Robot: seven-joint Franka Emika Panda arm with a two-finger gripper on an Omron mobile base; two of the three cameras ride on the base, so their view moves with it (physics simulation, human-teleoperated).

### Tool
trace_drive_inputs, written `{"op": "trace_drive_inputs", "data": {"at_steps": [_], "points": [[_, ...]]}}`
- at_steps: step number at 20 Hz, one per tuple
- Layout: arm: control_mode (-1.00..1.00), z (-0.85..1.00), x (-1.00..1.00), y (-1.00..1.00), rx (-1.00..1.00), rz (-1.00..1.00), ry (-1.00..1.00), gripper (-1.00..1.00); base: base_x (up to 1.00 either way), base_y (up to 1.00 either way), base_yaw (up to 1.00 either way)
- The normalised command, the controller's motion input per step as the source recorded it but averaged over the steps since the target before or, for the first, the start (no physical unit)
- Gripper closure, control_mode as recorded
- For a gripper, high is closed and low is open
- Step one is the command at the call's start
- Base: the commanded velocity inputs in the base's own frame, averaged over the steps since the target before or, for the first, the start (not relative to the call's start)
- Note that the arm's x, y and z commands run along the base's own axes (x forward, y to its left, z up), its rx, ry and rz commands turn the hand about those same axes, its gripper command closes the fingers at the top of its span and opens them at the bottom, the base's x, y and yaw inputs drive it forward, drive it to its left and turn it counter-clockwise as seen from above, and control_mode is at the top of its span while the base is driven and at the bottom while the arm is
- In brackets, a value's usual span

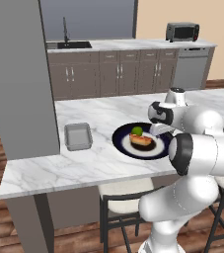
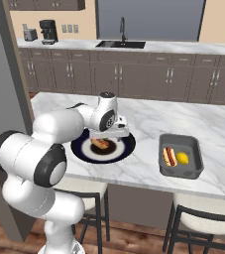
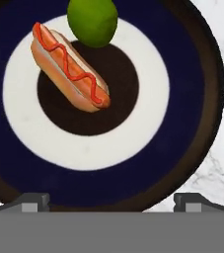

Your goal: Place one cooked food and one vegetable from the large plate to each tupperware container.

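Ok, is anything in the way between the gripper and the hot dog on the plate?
Nothing visible is. The open gripper hangs above the large plate, and the hot dog lies uncovered on it. The green vegetable sits at the hot dog's far side, not over it.

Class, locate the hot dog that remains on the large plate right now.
The hot dog lies across the dark centre of the large plate, touching or nearly touching the green lime, with the open gripper above the plate.

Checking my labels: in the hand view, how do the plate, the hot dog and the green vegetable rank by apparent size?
1. plate, by far the largest.
2. hot dog.
3. green vegetable, the smallest, though the picture's top edge cuts it off.
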Motion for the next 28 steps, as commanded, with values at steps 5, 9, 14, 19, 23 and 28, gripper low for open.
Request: {"op": "trace_drive_inputs", "data": {"at_steps": [5,9,14,19,23,28], "points": [[-1.0,0.0,0.15,0.53,-0.01,0.1,0.0,-1.0,0.0,0.0,0.0],[-1.0,-0.09,0.06,0.48,0.0,0.09,0.0,-1.0,0.0,0.0,0.0],[-1.0,-0.25,0.14,0.13,0.0,0.1,0.0,-1.0,0.0,0.0,0.0],[-1.0,-0.3,0.19,0.0,0.0,0.1,0.03,-1.0,0.0,0.0,0.0],[-1.0,-0.1,0.33,-0.01,0.0,0.09,0.0,-1.0,0.0,0.0,0.0],[-1.0,-0.17,0.36,0.0,0.0,0.08,0.01,-1.0,0.0,0.0,0.0]]}}
